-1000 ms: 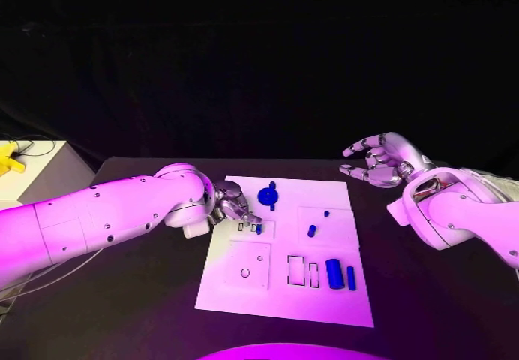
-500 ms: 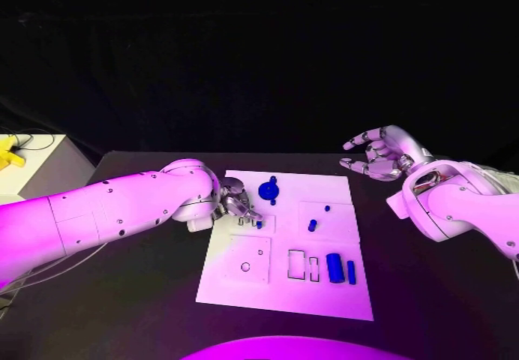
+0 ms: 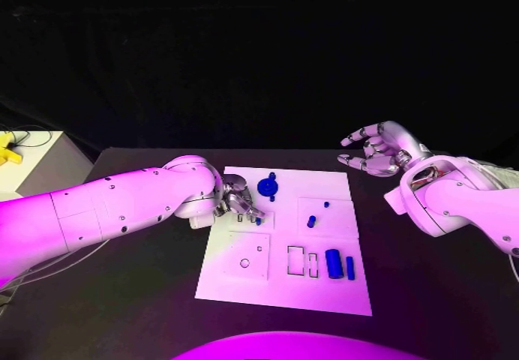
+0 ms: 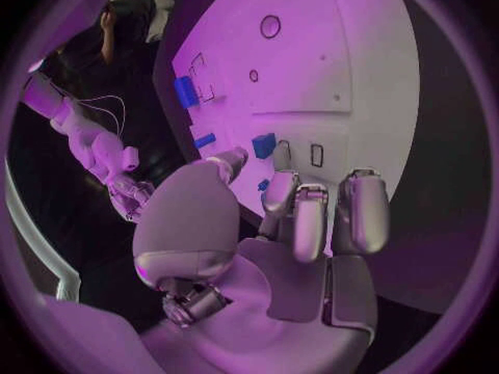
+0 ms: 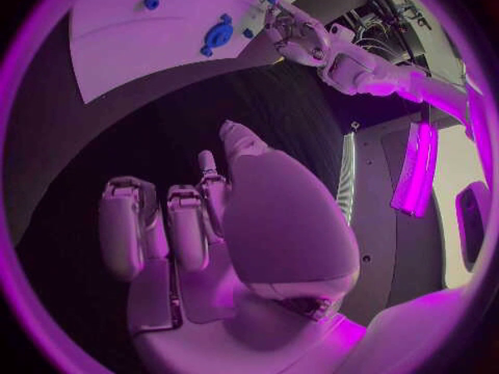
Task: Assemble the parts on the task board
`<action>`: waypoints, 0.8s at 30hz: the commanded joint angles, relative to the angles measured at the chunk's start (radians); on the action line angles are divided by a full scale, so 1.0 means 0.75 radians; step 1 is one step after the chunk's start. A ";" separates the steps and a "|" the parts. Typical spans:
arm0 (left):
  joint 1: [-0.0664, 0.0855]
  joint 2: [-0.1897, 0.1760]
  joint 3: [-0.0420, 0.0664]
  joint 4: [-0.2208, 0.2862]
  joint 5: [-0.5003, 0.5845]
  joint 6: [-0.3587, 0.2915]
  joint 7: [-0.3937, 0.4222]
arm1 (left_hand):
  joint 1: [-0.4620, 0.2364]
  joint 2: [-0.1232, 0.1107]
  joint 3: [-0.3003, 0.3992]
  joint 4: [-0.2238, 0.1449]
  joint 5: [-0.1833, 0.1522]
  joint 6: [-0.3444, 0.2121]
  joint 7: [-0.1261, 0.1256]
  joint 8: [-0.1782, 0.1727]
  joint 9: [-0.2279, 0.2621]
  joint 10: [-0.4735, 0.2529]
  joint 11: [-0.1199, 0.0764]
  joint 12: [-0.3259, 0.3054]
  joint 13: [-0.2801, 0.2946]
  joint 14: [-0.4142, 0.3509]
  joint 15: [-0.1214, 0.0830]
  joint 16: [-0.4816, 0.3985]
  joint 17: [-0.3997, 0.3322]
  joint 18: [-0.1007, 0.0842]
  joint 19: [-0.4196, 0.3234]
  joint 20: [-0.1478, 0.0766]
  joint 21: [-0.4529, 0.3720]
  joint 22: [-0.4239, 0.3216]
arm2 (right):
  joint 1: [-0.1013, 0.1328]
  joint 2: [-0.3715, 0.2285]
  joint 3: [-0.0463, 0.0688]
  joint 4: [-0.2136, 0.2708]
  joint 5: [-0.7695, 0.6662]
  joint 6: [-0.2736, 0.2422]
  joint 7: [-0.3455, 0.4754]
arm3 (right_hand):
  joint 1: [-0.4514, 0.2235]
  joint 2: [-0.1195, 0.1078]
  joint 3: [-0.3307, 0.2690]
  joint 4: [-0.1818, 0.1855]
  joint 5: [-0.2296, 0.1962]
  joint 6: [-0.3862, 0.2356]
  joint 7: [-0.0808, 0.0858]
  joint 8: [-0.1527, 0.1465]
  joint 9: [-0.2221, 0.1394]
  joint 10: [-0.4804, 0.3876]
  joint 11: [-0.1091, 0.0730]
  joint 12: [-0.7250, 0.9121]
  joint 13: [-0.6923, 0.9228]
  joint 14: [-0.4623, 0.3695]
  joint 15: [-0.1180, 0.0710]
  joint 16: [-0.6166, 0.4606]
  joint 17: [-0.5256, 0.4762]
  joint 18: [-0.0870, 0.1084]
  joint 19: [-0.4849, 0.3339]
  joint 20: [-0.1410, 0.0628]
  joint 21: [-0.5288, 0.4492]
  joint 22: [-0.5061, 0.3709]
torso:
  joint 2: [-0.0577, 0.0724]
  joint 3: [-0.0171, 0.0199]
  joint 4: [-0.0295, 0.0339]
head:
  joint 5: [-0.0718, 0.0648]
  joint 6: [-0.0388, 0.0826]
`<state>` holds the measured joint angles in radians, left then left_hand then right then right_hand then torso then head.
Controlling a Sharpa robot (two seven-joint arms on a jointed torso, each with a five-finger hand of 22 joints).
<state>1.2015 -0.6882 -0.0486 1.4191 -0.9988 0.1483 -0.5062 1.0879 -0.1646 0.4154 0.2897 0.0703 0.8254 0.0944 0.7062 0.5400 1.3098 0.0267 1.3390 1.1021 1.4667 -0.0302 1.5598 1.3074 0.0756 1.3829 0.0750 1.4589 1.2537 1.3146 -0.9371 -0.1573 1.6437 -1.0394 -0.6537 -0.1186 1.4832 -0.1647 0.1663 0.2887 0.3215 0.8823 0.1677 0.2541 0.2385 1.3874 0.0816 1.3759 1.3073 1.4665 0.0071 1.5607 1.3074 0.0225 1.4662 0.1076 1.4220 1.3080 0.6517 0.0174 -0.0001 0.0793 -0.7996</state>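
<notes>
No writing, label, brand, number or sign can be read anywhere here. The task board [image 3: 325, 292] carries only outlined shapes, rectangles and small circles, with no letters or figures beside them as far as the coloured light lets me judge.
</notes>
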 commanded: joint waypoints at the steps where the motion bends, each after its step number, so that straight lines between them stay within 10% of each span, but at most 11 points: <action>1: 0.002 0.007 0.002 0.005 0.015 0.015 -0.001 | -0.013 0.004 -0.010 0.002 -0.001 -0.008 0.003 0.006 0.003 -0.008 -0.004 -0.004 0.001 0.119 -0.008 -0.009 0.288 -0.011 0.001 -0.011 -0.006 0.000 | 0.000 0.003 0.000 -0.001 -0.023 0.019 0.000 | -0.003 -0.009 0.008 0.001 0.005 -0.011 -0.001 -0.008 -0.002 -0.007 0.000 -0.005 0.096 0.129 -0.002 -0.004 0.313 0.016 0.058 -0.002 -0.005 0.241 | 0.000 0.0012 0.0020 | -0.003 -0.004; 24: 0.005 0.051 -0.001 -0.053 -0.018 0.077 -0.004 | -0.005 0.007 -0.009 -0.002 0.000 -0.010 0.001 0.011 0.010 -0.008 -0.006 -0.004 0.001 0.118 -0.009 -0.010 0.285 -0.011 0.001 -0.011 -0.006 0.001 | 0.000 0.015 0.000 -0.004 -0.024 0.030 -0.014 | -0.006 -0.006 0.017 0.001 0.008 -0.011 0.000 -0.008 -0.002 -0.009 0.000 -0.007 0.094 0.128 -0.002 -0.005 0.312 0.017 0.057 -0.001 -0.007 0.240 | 0.003 0.0036 0.0006 | -0.005 -0.018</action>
<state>1.2041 -0.6529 -0.0493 1.3790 -1.0083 0.1785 -0.5085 1.0880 -0.1646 0.4125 0.2868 0.0703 0.8255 0.0944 0.7106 0.5468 1.3061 0.0231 1.3390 1.1036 1.4667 -0.0302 1.5557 1.3073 0.0755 1.3828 0.0751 1.4589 1.2542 1.3147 -0.9271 -0.1576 1.6396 -1.0447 -0.6452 -0.1295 1.4832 -0.1647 0.1716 0.2881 0.3215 0.8824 0.1677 0.2541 0.2377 1.3875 0.0817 1.3759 1.3080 1.4665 0.0071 1.5607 1.3081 0.0225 1.4661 0.1076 1.4221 1.3077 0.6535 0.0198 0.0001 0.0760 -0.8125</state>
